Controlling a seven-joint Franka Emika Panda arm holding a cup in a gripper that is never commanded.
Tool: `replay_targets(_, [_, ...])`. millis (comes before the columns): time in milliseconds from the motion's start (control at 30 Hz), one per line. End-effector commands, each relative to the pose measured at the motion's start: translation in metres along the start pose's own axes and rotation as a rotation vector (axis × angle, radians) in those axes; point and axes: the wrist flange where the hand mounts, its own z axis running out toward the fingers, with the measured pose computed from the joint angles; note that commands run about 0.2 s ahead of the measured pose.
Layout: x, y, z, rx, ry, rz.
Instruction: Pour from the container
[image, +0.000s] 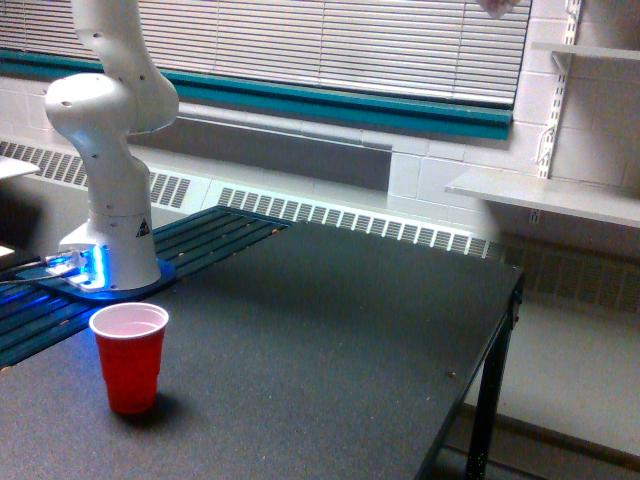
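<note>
Arm base and red cup on the table; the carried container barely shows at the top edge.

Just beside the white robot arm base (108, 215), nearer the camera, stands the opaque red plastic party cup (129, 357) on the dark speckled table (330, 340). Far above and to the exterior view's right of that cup, a pale pinkish sliver (497, 7) may be the clear container. The gripper is out of frame, so its grasp is unknowable. Pouring seems not begun; next, bring the container over the cup.
</note>
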Motion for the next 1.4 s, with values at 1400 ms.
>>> replay_targets(1400, [-0.057, 0.204, 0.036, -0.373, 0.016, 0.069])
